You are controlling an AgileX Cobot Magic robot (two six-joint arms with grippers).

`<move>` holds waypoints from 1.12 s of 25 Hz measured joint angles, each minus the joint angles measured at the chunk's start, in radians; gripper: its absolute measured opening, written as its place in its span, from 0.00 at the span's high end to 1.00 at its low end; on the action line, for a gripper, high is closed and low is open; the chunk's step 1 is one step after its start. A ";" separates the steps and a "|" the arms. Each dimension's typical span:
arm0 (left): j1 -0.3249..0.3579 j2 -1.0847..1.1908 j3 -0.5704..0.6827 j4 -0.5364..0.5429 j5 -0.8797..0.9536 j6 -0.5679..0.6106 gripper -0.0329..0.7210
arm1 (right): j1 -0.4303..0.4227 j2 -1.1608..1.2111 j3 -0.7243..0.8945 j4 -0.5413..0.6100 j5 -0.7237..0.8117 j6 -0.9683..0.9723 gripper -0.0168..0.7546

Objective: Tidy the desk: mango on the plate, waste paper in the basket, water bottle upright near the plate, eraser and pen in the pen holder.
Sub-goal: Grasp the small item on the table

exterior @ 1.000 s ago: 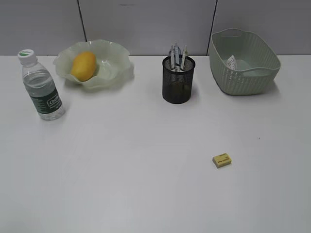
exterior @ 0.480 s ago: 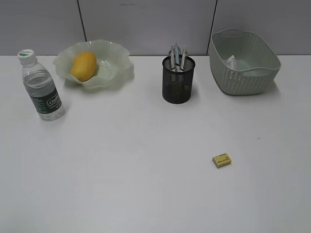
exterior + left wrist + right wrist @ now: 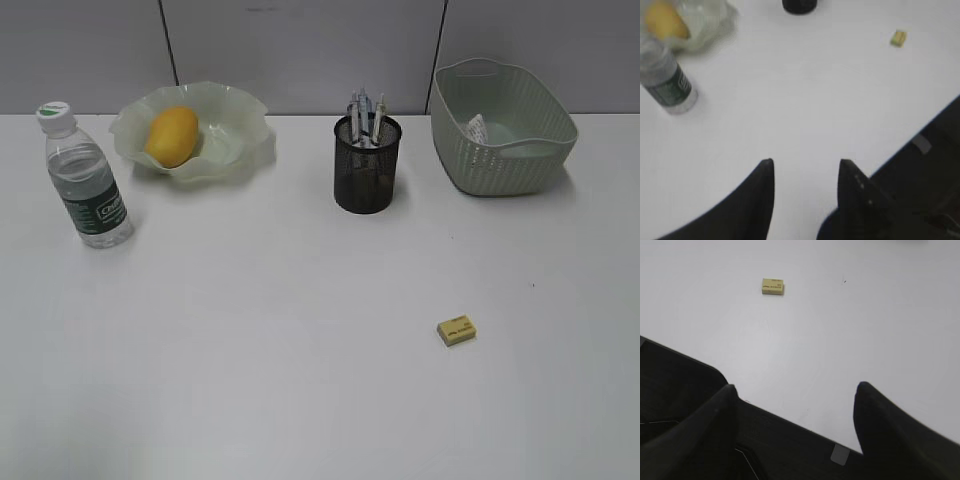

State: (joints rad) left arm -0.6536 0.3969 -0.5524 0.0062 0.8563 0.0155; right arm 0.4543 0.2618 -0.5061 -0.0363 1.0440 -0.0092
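Observation:
The mango [image 3: 171,136] lies in the ruffled green plate [image 3: 240,140] at the back left. The water bottle [image 3: 86,180] stands upright left of the plate. The black mesh pen holder [image 3: 366,165] holds several pens [image 3: 366,112]. The waste paper [image 3: 478,128] lies in the basket [image 3: 500,125] at the back right. The yellow eraser [image 3: 455,330] lies on the white desk [image 3: 280,340]; it also shows in the right wrist view [image 3: 772,286] and the left wrist view [image 3: 898,38]. My left gripper [image 3: 806,162] and right gripper [image 3: 796,386] are open, empty, over the desk's near edge, out of the exterior view.
The left wrist view also shows the bottle [image 3: 665,75], the mango [image 3: 664,21] in the plate, and the pen holder's base [image 3: 799,5]. A dark floor lies beyond the desk's front edge [image 3: 790,422]. Grey wall panels stand behind the desk.

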 joint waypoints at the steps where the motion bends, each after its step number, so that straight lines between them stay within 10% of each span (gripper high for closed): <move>1: 0.000 0.045 -0.003 -0.001 -0.074 0.000 0.52 | 0.000 0.000 0.000 0.000 0.000 0.000 0.25; 10: -0.008 0.569 -0.161 -0.028 -0.421 0.020 0.43 | 0.000 0.000 0.000 0.000 0.000 0.000 0.25; 28: -0.289 1.353 -0.717 -0.022 -0.476 0.109 0.34 | 0.000 0.000 0.000 0.001 -0.001 0.000 0.25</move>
State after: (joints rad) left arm -0.9425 1.7497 -1.2695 -0.0160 0.3803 0.1241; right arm 0.4543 0.2618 -0.5061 -0.0355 1.0431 -0.0092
